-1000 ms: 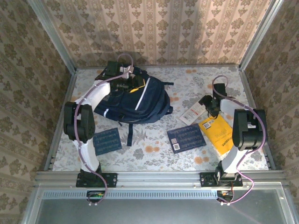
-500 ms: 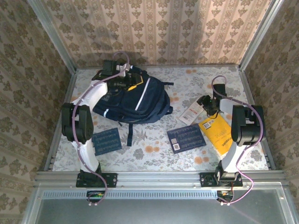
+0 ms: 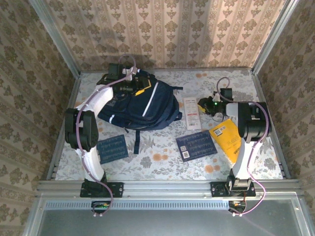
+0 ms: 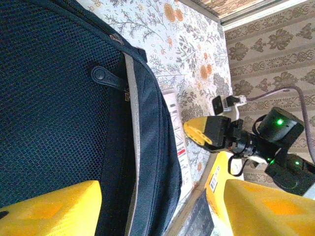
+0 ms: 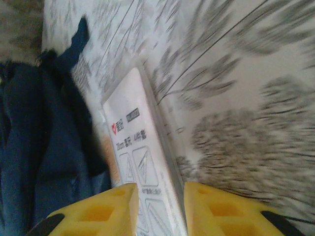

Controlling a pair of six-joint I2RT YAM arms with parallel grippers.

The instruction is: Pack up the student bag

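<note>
The white packet (image 3: 192, 112) has been drawn left, beside the student bag (image 3: 147, 105) lying at the counter's (image 3: 162, 162) far left. The packet is lying beside the right claw (image 5: 160, 206). The left claw (image 4: 157, 211) is spread wide over the bag's limp rim, which is judged best taken at its trim.

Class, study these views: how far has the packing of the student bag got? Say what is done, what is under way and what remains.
Done: nothing visibly packed. In hand: the left gripper sits open at the student bag's top; the right gripper is at the white packet beside it. Left: the yellow book and two navy booklets lie on the table.
</note>
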